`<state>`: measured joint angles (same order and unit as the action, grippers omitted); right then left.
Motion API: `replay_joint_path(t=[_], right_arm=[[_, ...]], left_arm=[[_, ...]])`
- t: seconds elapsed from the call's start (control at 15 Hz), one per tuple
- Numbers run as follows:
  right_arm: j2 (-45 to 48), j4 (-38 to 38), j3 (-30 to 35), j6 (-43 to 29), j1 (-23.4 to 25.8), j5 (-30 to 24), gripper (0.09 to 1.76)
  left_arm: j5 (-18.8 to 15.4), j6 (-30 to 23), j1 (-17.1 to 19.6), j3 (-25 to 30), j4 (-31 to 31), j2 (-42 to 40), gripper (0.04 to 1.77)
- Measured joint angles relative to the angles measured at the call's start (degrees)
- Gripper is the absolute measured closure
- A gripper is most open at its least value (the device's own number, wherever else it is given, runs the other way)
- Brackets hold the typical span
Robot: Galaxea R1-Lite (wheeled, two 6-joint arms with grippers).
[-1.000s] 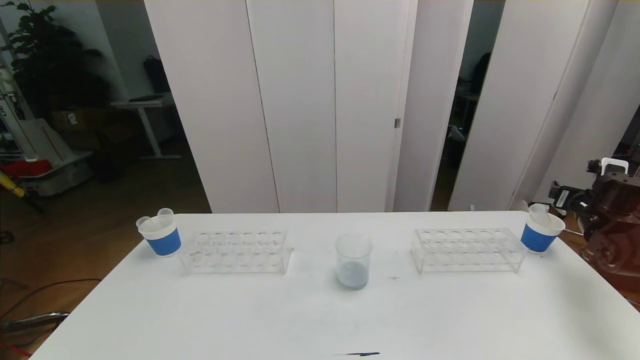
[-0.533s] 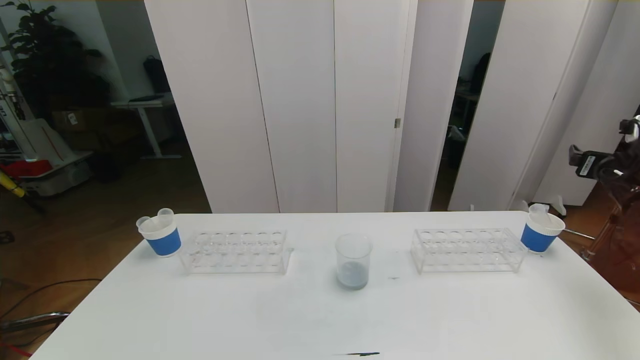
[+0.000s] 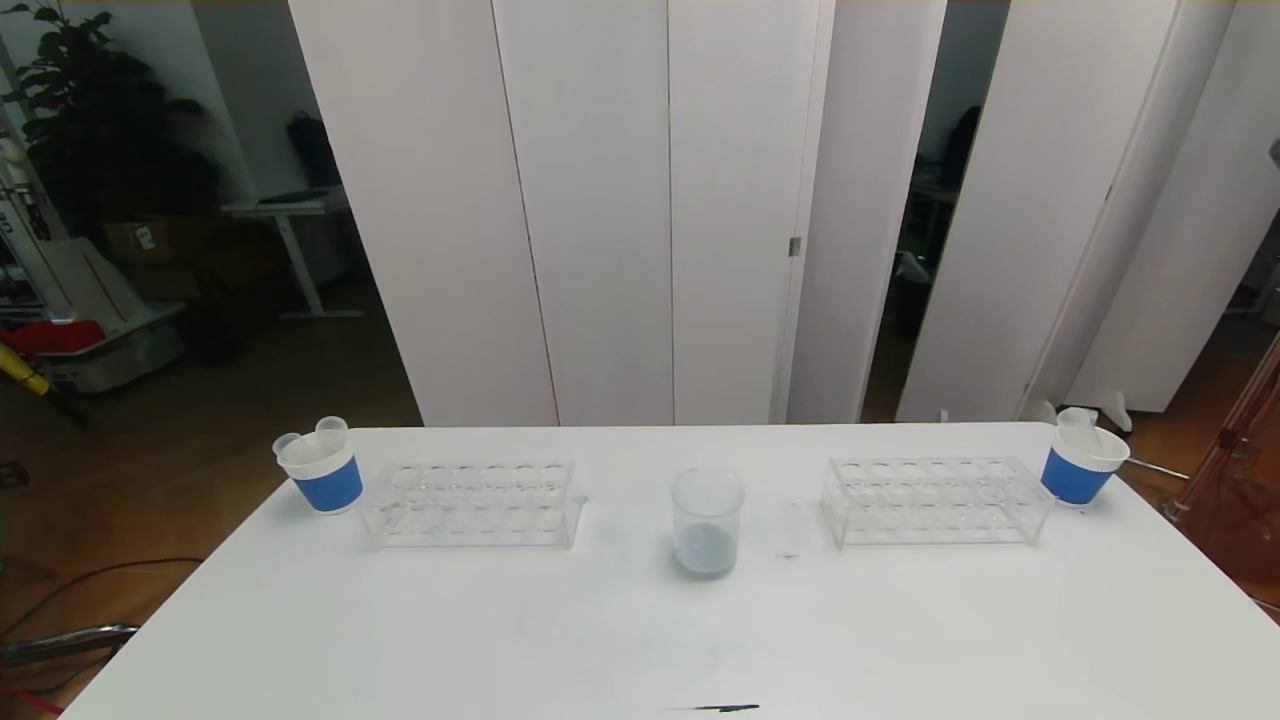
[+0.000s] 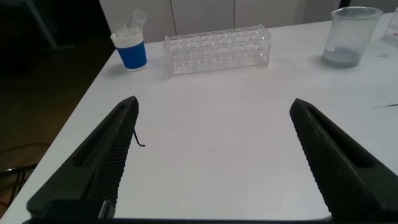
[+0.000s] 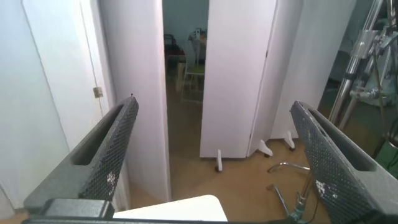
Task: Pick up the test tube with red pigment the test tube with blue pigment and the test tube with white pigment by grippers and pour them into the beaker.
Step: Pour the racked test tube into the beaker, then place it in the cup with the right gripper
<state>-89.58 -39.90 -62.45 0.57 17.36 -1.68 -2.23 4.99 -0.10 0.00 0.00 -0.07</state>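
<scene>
- left gripper: jaws spread wide, nothing between them; both dark ribbed fingers show in the left wrist view, hanging over the near part of the white table.
- ahead of the left jaws, well apart from them: a clear tube rack, lying lengthwise across the far side of the table, its holes looking bare.
- just beside one end of that rack: a blue-and-white paper cup with clear tubes leaning out of its mouth; contents of the tubes cannot be told.
- beyond the other end of that rack, off toward the right-hand finger: the beaker, upright, with a pale grey-blue layer of liquid at the bottom.
- right gripper: jaws spread wide, holding nothing; raised clear of the table and facing the white partition panels and the wooden floor; only a corner of the table edge shows below the jaws.
- neither gripper appears in the head view.
- head view: beaker stands mid-table between the left rack and a second clear rack; a second paper cup sits just past the far end of the right-hand rack, near the table corner, a clear tube in it.
- no tube with visible blue or white pigment can be made out.
</scene>
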Motion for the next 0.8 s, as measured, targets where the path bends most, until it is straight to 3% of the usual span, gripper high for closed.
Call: replay_joint_path(t=[0.33,0.8], right_arm=[[21.25,14.52,3.28,-1.3,-4.05,-5.17,0.1],[55.91,35.52,16.7,-1.17,-12.85,-6.14,0.1]], left_arm=[[0.0,-0.02,0.0,0.0,0.02,0.0,0.07],[0.02,-0.02,0.0,0.0,0.02,0.0,0.07]])
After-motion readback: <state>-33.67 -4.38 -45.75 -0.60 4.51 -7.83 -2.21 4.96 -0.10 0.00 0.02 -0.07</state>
